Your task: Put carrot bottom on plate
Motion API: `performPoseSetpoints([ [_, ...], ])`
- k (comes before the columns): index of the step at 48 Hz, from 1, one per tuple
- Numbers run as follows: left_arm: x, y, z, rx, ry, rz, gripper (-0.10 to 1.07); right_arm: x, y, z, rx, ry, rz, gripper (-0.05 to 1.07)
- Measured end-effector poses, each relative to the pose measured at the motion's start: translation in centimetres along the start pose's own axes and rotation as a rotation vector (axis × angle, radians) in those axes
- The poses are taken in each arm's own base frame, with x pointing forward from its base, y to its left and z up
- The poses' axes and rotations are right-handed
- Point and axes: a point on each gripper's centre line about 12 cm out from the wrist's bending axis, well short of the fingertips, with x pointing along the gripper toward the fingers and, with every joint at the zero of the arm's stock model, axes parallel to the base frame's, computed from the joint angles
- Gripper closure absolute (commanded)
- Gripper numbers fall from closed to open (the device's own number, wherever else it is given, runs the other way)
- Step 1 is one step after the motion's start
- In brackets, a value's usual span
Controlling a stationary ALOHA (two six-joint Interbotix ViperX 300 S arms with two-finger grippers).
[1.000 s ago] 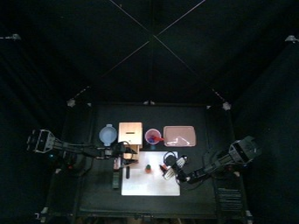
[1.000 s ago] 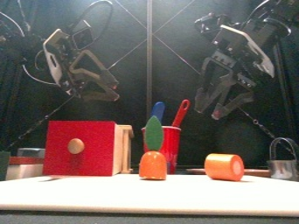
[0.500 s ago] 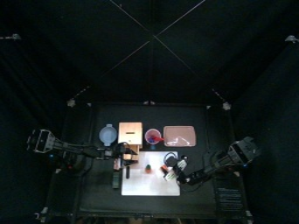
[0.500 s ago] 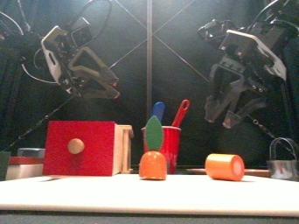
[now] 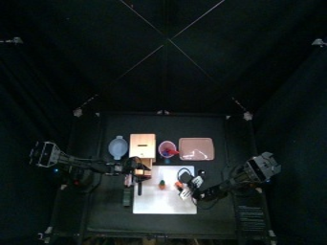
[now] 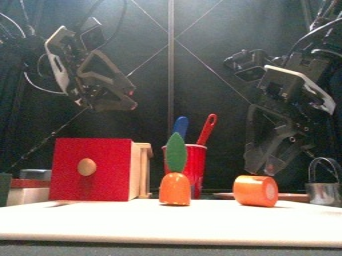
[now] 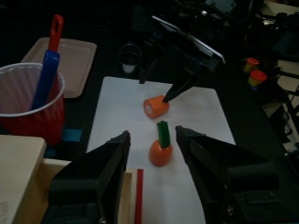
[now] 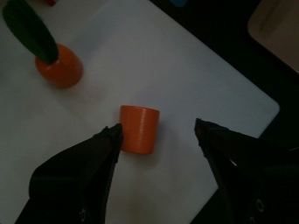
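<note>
The carrot bottom (image 8: 139,128), a short orange cylinder, lies on the white mat (image 8: 222,87); it also shows in the front view (image 6: 254,190) and the left wrist view (image 7: 156,106). My right gripper (image 8: 156,128) is open and hangs just above it, with one jaw on each side and no contact; it also shows in the front view (image 6: 277,158). The pink plate (image 5: 197,148) sits at the back right, empty. The carrot top (image 6: 174,180) with its green leaf stands upright on the mat. My left gripper (image 7: 152,137) is open and empty, high above the left side (image 6: 107,98).
A pale wooden box (image 6: 91,170) with its red-fronted drawer open stands at the left. A red cup (image 6: 195,165) with a blue and a red utensil stands behind the carrot top. A blue-grey bowl (image 5: 118,147) is at the back. A metal cup (image 6: 322,185) is at the far right.
My right gripper has come down and now hangs close over the carrot bottom. The left arm has barely moved. The carrot pieces have not moved.
</note>
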Motion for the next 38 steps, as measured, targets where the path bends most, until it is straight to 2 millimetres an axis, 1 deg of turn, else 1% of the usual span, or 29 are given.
performPoseSetpoints([
  [11,0.0,0.0,0.0,0.0,0.0,0.0,0.14,1.2,0.3,-0.3,-0.001,0.032,0.025,0.06],
  [18,0.0,0.0,0.0,0.002,0.002,-0.001,0.14,2.1,0.1,-0.5,-0.001,0.048,0.013,0.09],
  [22,0.0,0.0,0.0,0.002,0.002,-0.001,0.14,2.5,0.1,-0.6,0.002,0.06,0.023,0.15],
  [34,0.1,0.0,-0.3,0.0,0.009,0.001,0.15,2.8,0.2,-0.6,0.007,0.071,0.035,0.41],
  [38,0.2,0.0,-0.4,0.003,0.015,0.001,0.15,2.8,0.2,-0.6,0.003,0.07,0.035,0.46],
])
